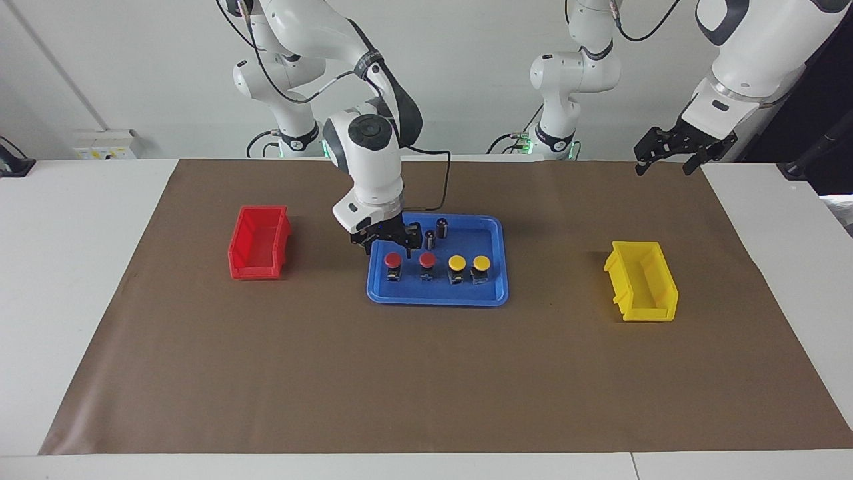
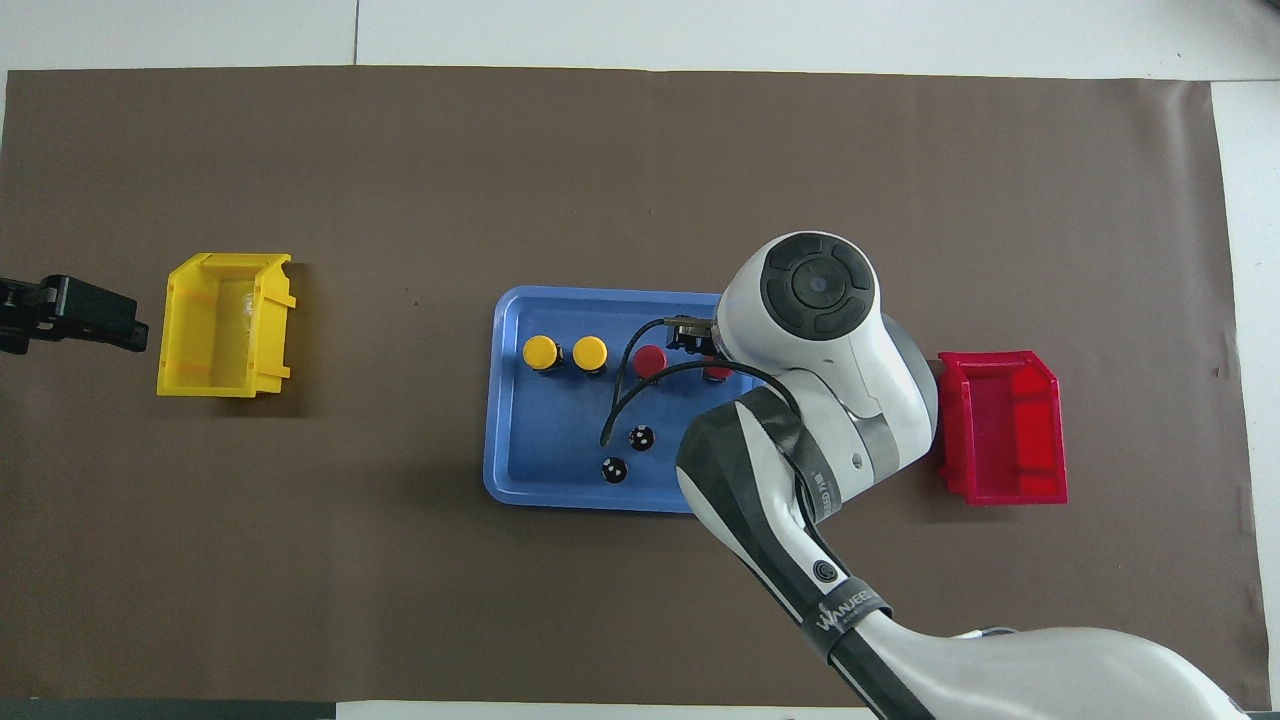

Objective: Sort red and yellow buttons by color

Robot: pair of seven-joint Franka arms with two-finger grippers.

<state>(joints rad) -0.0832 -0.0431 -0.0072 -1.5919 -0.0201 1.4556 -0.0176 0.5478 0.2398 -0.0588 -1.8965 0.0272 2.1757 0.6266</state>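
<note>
Four buttons stand in a row in the blue tray (image 1: 436, 299) (image 2: 497, 400): two red buttons (image 1: 393, 259) (image 1: 427, 259) toward the red bin (image 1: 258, 241) (image 2: 1003, 427) and two yellow buttons (image 1: 456, 263) (image 1: 481, 263) toward the yellow bin (image 1: 642, 281) (image 2: 224, 324). My right gripper (image 1: 390, 248) hangs open just above the end red button, a finger to each side of its cap. In the overhead view the arm hides most of that button; the other red button (image 2: 650, 360) and the yellow buttons (image 2: 540, 351) (image 2: 590, 351) show. My left gripper (image 1: 664, 167) (image 2: 138, 338) waits open, raised beside the yellow bin.
Two small dark cylinders (image 1: 442, 227) (image 1: 430, 239) (image 2: 641, 437) (image 2: 614, 469) stand in the tray, nearer to the robots than the button row and close beside the right gripper. A brown mat (image 1: 426, 373) covers the table. Both bins hold nothing I can see.
</note>
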